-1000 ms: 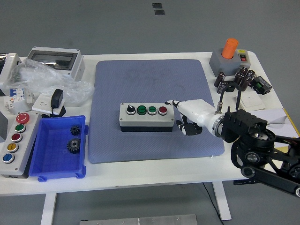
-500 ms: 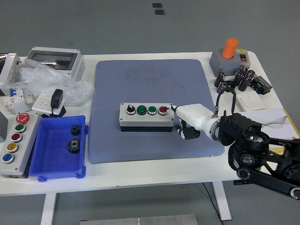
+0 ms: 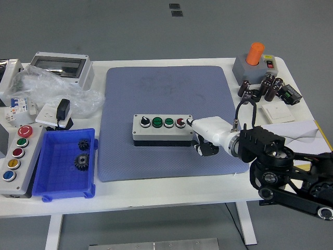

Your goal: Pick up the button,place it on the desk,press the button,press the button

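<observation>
right hand (image 3: 200,131) curled, one fingertip extended onto the red button (image 3: 180,122) of the button box (image 3: 163,128) directly ahead, holding nothing.

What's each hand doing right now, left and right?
Left hand: not in view.
Right hand: one finger extended onto the red button of the button box, the others curled, holding nothing.

on the blue mat (image 3: 166,94) sits the button box (image 3: 162,129) — the right hand (image 3: 207,134) touches its red button (image 3: 180,123) with one extended fingertip.
</observation>
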Motion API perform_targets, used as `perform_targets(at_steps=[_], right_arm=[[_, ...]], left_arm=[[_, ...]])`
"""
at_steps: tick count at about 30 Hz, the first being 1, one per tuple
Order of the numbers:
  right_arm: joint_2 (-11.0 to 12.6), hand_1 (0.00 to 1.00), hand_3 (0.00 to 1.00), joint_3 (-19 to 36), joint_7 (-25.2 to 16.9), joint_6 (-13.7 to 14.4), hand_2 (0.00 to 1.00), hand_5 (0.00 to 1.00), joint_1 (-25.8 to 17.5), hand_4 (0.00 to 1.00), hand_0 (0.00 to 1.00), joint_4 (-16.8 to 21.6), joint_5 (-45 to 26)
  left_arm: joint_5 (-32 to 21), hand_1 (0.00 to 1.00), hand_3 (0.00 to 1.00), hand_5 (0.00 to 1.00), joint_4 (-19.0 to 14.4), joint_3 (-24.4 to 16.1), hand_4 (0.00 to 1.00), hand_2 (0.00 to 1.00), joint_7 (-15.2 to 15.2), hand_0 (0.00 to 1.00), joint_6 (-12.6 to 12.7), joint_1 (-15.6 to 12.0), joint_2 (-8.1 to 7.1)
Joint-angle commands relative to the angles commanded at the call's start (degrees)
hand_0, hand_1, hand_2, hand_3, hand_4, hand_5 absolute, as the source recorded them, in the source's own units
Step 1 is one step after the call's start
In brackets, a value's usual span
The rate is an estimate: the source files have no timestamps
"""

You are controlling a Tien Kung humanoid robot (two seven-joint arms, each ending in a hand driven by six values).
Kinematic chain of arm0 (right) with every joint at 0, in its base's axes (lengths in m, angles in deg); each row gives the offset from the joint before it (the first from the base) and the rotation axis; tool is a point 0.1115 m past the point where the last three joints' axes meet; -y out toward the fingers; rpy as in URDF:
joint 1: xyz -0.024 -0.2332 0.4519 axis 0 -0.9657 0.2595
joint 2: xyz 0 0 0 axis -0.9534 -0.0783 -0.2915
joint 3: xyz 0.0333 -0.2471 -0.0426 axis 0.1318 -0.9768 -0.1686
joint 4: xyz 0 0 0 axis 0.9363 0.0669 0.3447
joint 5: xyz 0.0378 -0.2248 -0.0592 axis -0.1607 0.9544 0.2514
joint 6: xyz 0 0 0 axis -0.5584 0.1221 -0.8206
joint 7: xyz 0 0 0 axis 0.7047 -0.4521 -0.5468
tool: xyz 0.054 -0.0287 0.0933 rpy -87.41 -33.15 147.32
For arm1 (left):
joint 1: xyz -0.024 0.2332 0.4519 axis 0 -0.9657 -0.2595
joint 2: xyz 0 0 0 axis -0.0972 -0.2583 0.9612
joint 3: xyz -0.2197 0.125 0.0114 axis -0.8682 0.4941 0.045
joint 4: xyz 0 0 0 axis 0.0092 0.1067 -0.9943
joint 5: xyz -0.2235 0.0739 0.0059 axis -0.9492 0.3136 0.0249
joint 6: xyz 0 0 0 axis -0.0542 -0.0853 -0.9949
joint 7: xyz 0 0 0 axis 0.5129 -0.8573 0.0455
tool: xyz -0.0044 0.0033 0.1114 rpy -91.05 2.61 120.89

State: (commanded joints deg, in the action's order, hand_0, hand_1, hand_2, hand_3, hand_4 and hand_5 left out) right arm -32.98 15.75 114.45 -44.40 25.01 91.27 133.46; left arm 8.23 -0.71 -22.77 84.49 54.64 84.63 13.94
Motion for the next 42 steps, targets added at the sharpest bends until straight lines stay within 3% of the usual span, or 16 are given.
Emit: perform_targets(at_steps=[13, 26, 31, 36, 42], right_arm=[[-0.46, 0.475, 0.936, -0.8, -0.23, -0.03, 0.235, 0.002, 0.65, 0.4, 0.398, -1.58, -0.71], [-0.08, 0.467, 0.93, -1.66, -0.42, -0.63, 0.234, 0.002, 1.21, 0.4, 0.389, -0.57, -1.06], [0.8, 0.463, 0.92, 2.21, -2.74, 3.59, 0.229, 0.002, 0.36, 0.397, 0.38, 0.9, 0.03], [2.02, 0.463, 0.92, 8.34, -6.68, 9.51, 0.229, 0.002, -1.29, 0.397, 0.38, 2.25, 0.52], [1.59, 0.458, 0.916, 15.03, -12.62, 16.21, 0.229, 0.002, -2.79, 0.398, 0.377, 1.34, -0.17]], left_arm=[[-0.32, 0.615, 0.617, 0.265, 0.03, 0.21, 0.733, 0.574, 0.08, 0.577, 0.08, -0.05, -0.04], [-0.03, 0.616, 0.617, 0.266, -0.01, -0.12, 0.734, 0.574, 0.06, 0.578, 0.1, -0.09, 0.01], [-0.11, 0.616, 0.618, 0.267, -0.01, -0.05, 0.735, 0.574, 0.04, 0.577, 0.09, -0.13, 0.06], [-0.31, 0.616, 0.618, 0.267, 0.0, -0.01, 0.735, 0.574, 0.07, 0.577, 0.15, -0.32, 0.19], [-0.82, 0.616, 0.618, 0.267, 0.03, 0.13, 0.737, 0.575, 0.17, 0.577, 0.37, -0.79, 0.52]])
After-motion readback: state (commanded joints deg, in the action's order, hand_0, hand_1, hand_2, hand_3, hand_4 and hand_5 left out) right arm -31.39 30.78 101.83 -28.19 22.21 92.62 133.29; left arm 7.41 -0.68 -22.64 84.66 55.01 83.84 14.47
